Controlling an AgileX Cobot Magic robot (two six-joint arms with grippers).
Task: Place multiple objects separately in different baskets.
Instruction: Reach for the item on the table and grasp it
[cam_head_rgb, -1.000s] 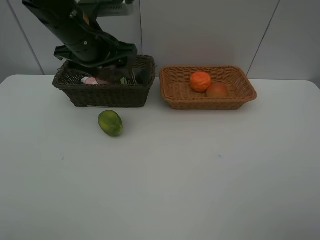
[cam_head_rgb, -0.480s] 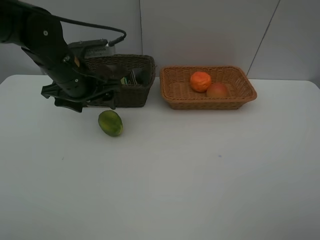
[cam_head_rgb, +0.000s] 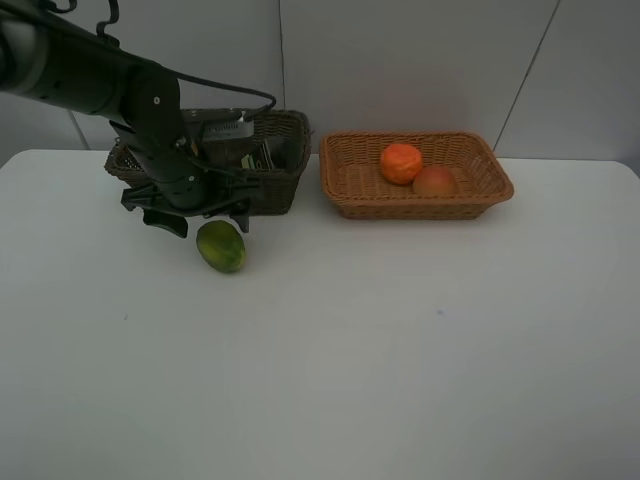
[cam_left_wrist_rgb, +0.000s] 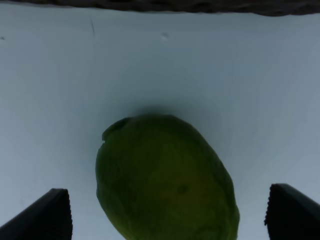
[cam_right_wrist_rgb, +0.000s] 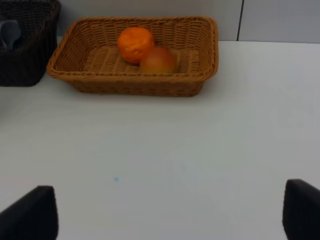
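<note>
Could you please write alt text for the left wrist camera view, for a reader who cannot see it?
A green fruit lies on a white table, seen close from above, between the two dark fingertips of the open left gripper, which do not touch it. The edge of a dark woven basket runs along the far side.

Worktop: white, smooth, meeting a pale panelled wall at the back.
Dark brown basket: on the worktop at the back left, partly hidden by the left arm.
Light tan basket: on the worktop just beside the dark one, to its right.
Green fruit: lying on the bare worktop, just in front of the dark brown basket.
</note>
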